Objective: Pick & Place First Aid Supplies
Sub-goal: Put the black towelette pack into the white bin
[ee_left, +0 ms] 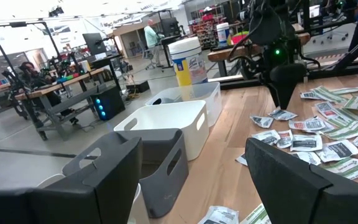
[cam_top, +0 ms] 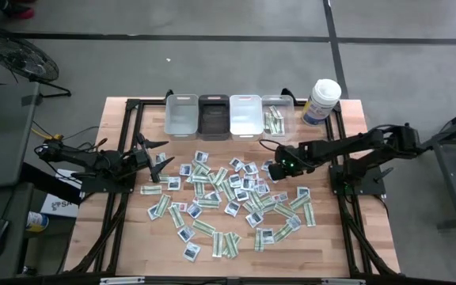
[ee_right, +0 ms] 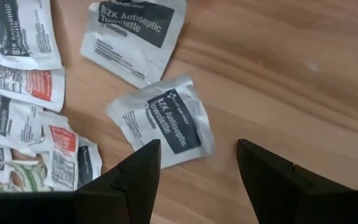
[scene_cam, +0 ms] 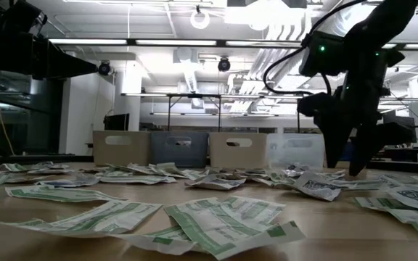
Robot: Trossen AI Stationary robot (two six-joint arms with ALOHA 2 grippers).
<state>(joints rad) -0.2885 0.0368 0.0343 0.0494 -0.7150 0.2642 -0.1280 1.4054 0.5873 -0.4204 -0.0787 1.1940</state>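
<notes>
Right end effector (ee_right: 197,163): dark wedge-shaped fingers spread, nothing between them, poised low over bare wood at the right edge of the packet scatter. Just beside its near finger lies a squarish white packet (ee_right: 163,121) with a dark-blue panel, crinkled at the edges, flat on the table; its print is only partly legible. From table height that arm's tip is a dark silhouette and whether it touches the surface cannot be told.

Left end effector (cam_top: 158,157): fingers spread and empty, held above the table's left side, short of the pile. From its wrist the blunt grey finger blocks cover the near bins.

First aid supplies (cam_top: 232,202): thin paper packets, narrow green-and-white strips mixed with white squares, strewn and overlapping across the middle of the pale wooden table (cam_top: 331,237); lower layers are hidden. A few strips sit in the clear bin (cam_top: 275,115), the rightmost of four smooth plastic bins at the far edge. White round canister (cam_top: 321,100) stands just beside it.
</notes>
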